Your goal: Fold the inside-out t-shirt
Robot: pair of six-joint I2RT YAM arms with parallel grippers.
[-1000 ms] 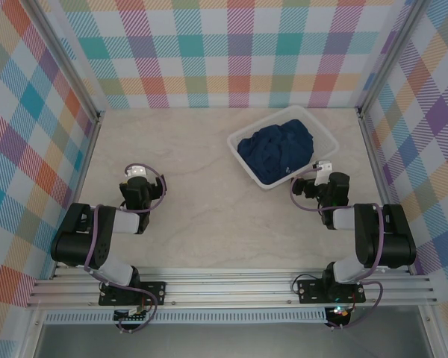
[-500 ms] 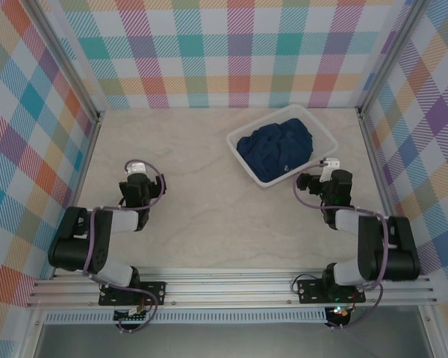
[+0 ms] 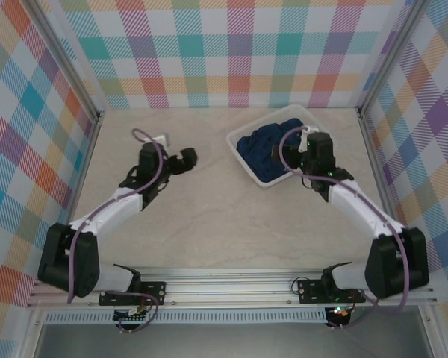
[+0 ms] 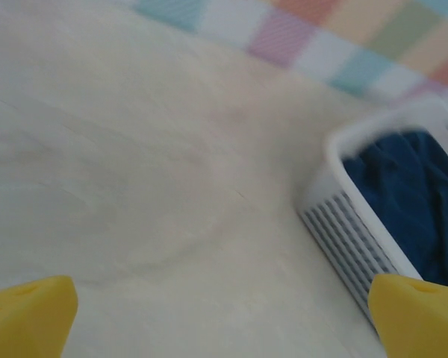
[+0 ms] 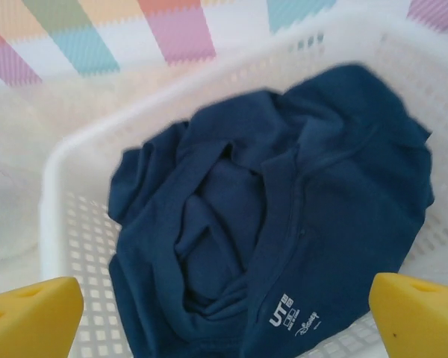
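One pale table, and one white lattice basket sits far right on it. One t-shirt is crumpled inside the basket: dark navy, seams showing, no neat folds at all. Two grippers. The left gripper is spread wide over bare table just left of the basket, holding nothing. The right gripper hangs wide over the shirt, also holding nothing. The right wrist cam catches tiny white printed lettering on the cloth, which the overhead view is too far away to resolve.
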